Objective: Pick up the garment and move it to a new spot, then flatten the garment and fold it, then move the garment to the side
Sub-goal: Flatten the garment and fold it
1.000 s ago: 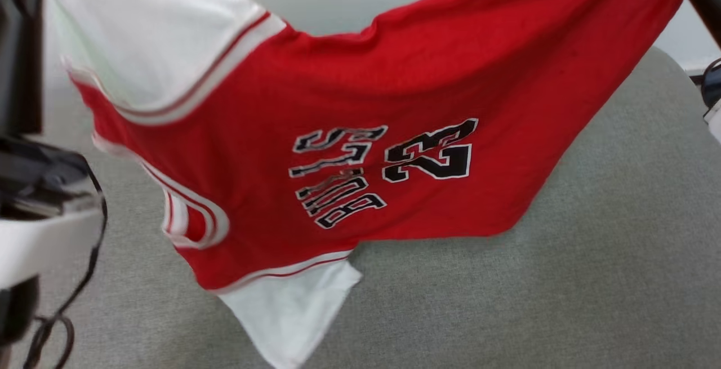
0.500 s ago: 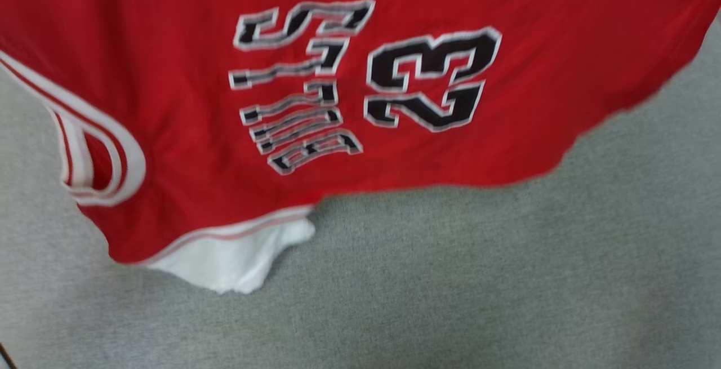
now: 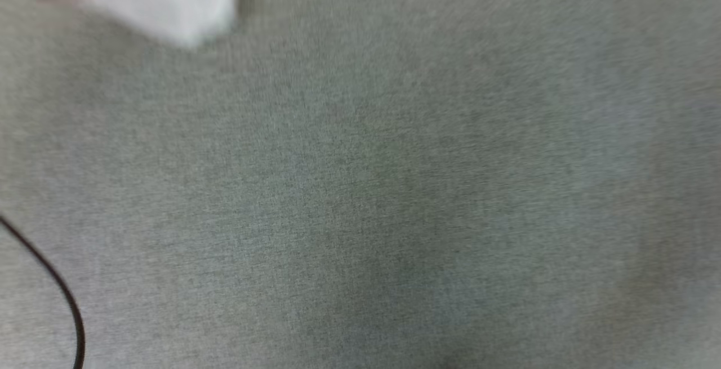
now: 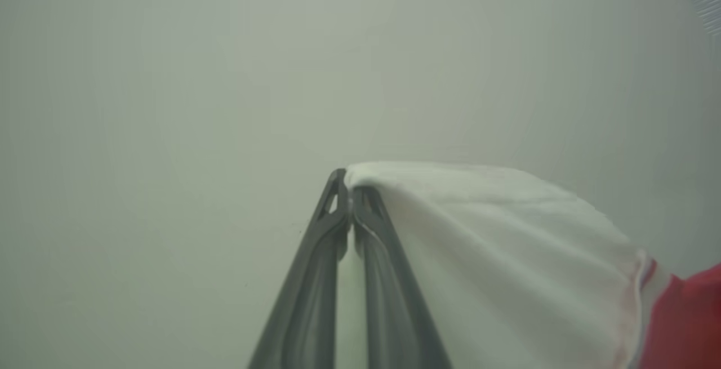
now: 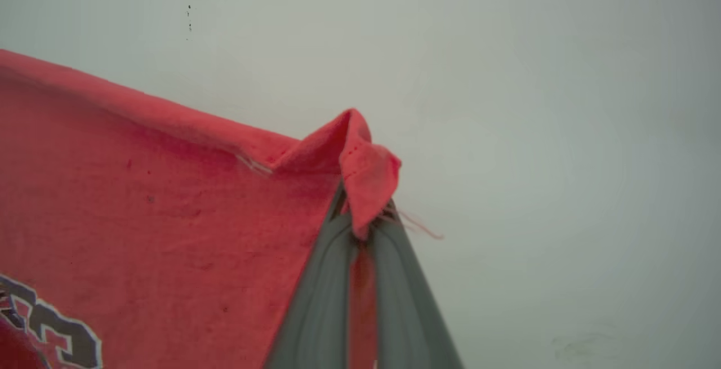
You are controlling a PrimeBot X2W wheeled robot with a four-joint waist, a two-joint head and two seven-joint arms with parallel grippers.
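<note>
Status: pick-up complete, transfer under way (judged). The left gripper (image 4: 350, 189) is fully closed, its two fingertips pinching the garment (image 4: 507, 267) at the edge of a white sleeve (image 4: 450, 211). From that pinch point the cloth falls away to the right of the fingers in the left wrist view and turns red past the sleeve trim. The right gripper (image 5: 360, 219) is likewise fully closed, clamped on a red hem corner (image 5: 366, 160) that folds over its fingertips. The body of the cloth spreads to the left of and below those fingers, with part of the black-and-white print (image 5: 50, 324) at the lower left of the right wrist view. By these two grips the garment is judged to hang spread between the grippers, lifted rather than laid out. In the head view a blurred tip of sleeve and red cloth sits at the upper left, over a grey fabric surface (image 3: 394, 189), with a thin black cable (image 3: 59, 284) at the lower left. Whether that tip touches the surface cannot be told. Outstanding steps: lower the garment onto the surface at the new spot, release both grips, flatten the cloth, fold it, then shift the folded garment to the side.
</note>
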